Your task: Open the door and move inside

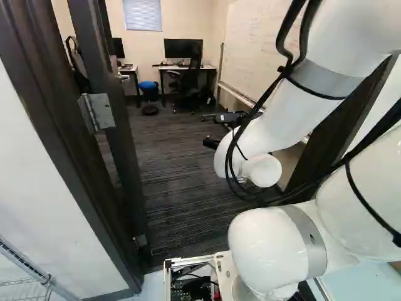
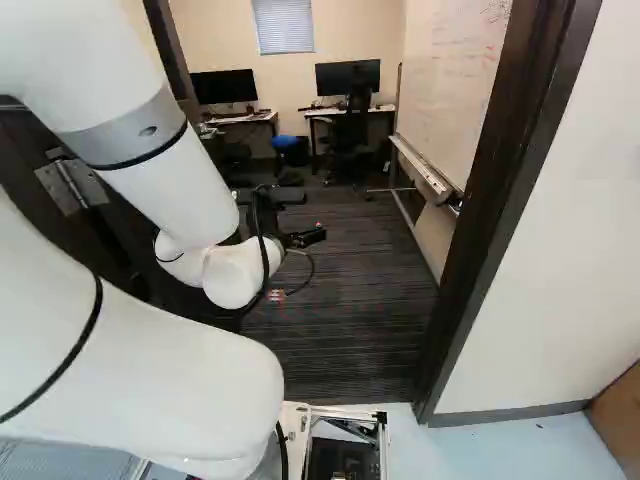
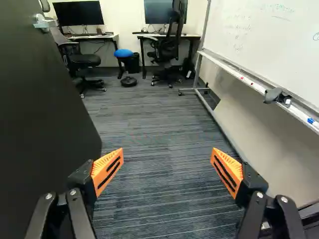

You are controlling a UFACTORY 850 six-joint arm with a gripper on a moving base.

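Note:
The dark door (image 1: 111, 125) stands swung inward at the left of the left base view, its hinge (image 1: 97, 112) in sight on the frame. My gripper (image 1: 213, 130) is ahead of the arm, within the room past the doorway. In the wrist view the gripper (image 3: 167, 169) is open, its orange pads wide apart with only carpet beyond them. Beside its one finger rises the door (image 3: 40, 114), not touching as far as I can tell. The door's lever handle (image 3: 44, 23) shows near the far edge, away from the fingers.
The dark doorframe post (image 2: 510, 190) stands right of the arm, with a whiteboard (image 3: 264, 40) and its tray (image 3: 254, 84) beyond. Carpet (image 3: 159, 129) runs to desks (image 3: 169, 36), office chairs (image 3: 168, 45) and a blue stool (image 3: 123, 53) at the back.

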